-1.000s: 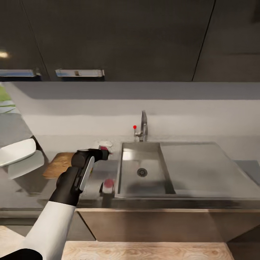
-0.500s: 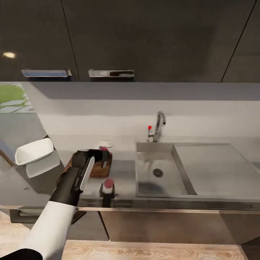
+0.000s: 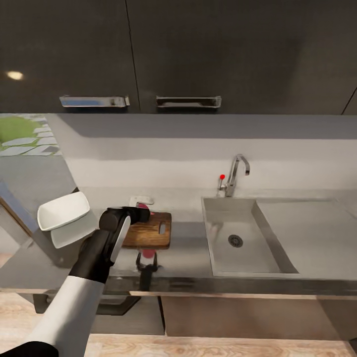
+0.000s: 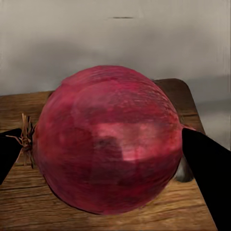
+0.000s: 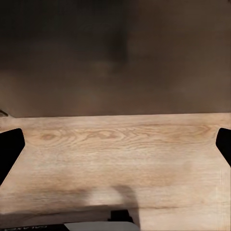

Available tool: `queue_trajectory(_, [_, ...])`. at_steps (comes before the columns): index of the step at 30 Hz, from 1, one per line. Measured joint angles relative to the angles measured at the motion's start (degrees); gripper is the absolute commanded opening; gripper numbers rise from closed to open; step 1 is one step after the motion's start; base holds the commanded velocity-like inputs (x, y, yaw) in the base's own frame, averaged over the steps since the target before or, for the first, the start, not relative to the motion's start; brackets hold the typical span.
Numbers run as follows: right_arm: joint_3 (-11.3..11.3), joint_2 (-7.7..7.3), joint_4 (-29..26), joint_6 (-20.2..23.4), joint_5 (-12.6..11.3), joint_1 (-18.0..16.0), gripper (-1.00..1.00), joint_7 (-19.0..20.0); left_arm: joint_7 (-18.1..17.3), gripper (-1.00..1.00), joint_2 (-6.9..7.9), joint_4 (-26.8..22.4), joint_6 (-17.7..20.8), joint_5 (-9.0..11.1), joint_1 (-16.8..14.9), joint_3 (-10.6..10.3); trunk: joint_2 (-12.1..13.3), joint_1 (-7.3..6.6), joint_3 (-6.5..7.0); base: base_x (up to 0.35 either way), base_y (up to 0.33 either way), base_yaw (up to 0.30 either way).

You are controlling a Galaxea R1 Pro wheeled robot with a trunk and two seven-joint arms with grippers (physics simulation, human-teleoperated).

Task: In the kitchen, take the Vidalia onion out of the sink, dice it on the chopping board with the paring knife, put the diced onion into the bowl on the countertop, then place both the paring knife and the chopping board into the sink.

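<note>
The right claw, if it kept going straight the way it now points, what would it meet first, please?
Most likely the light wooden floor, which spans the right wrist view between the two spread fingertips. A dark cabinet front lies beyond it. Depth is unclear, but nothing nearer shows in that line.

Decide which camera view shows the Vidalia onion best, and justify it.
The left wrist view: the Vidalia onion appears large between the left gripper fingers, over the chopping board. In the head view it is a small red patch beyond the arm.
</note>
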Motion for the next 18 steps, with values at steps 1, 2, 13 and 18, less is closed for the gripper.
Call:
queue_trajectory(1, [0.0,0.01,0.0,0.0,0.0,0.0,1.00,0.0,0.0,-1.00,-0.01,0.4,0.0,0.0,0.0,0.0,0.0,0.00,0.00,0.056,0.067,0.000])
queue_trajectory(2, [0.0,0.00,0.0,0.0,0.0,0.0,1.00,0.0,0.0,-1.00,0.00,0.7,0.0,0.0,0.0,0.0,0.0,0.01,0.00,0.045,0.053,0.000])
queue_trajectory(13, [0.0,-0.02,0.0,0.0,0.0,0.0,1.00,0.0,0.0,-1.00,0.02,2.7,-0.1,-0.1,0.0,0.0,0.0,0.01,0.00,0.008,0.009,0.000])
queue_trajectory(18, [-0.1,-0.01,0.0,0.0,0.0,0.0,1.00,0.0,0.0,-1.00,-0.02,2.9,-0.1,-0.1,0.0,0.0,0.0,0.01,-0.06,0.000,0.023,0.000])
